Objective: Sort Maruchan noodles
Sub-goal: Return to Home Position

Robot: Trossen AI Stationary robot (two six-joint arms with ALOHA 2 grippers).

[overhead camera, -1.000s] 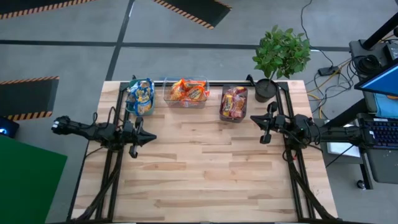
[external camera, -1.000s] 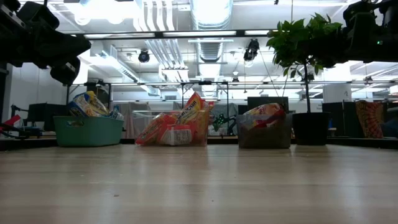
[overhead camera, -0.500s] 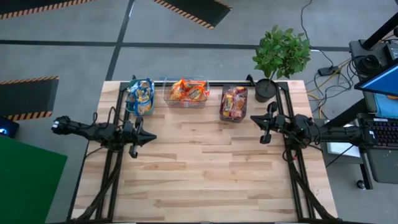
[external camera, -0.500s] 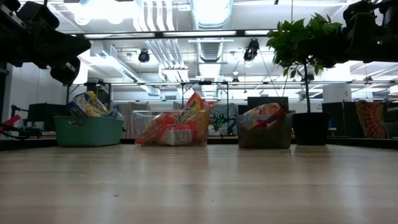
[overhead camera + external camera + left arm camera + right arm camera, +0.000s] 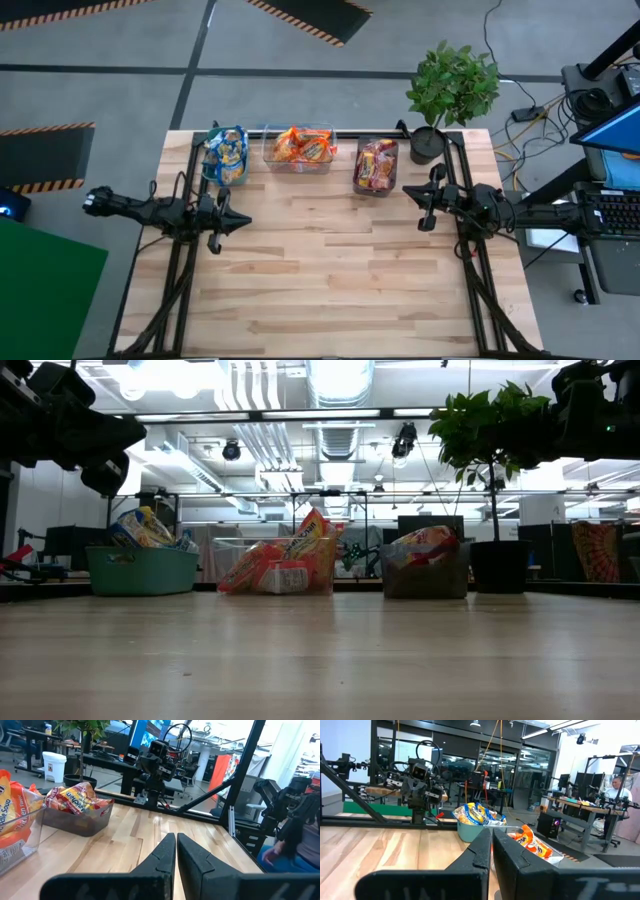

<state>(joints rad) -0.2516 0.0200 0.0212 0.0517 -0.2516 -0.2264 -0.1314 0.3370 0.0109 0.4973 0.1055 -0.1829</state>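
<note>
The Maruchan noodles sit in three bins along the table's far edge. Blue-and-yellow packets fill the teal bin [image 5: 226, 155], orange packets the clear bin [image 5: 300, 148], and dark red packets the grey bin [image 5: 376, 166]. My left gripper [image 5: 244, 220] hovers shut above the table's left side, pointing right. My right gripper [image 5: 408, 189] hovers shut above the right side, pointing left, just near of the grey bin. Each wrist view shows its own fingers closed together with nothing between them: left gripper [image 5: 176, 851], right gripper [image 5: 491, 845].
A potted plant [image 5: 450, 90] stands at the table's far right corner, beside the grey bin. Bare wooden tabletop [image 5: 330, 280] stretches across the middle and near side. A person [image 5: 285, 845] sits beyond the table's right side, another at desks [image 5: 617, 787] beyond its left.
</note>
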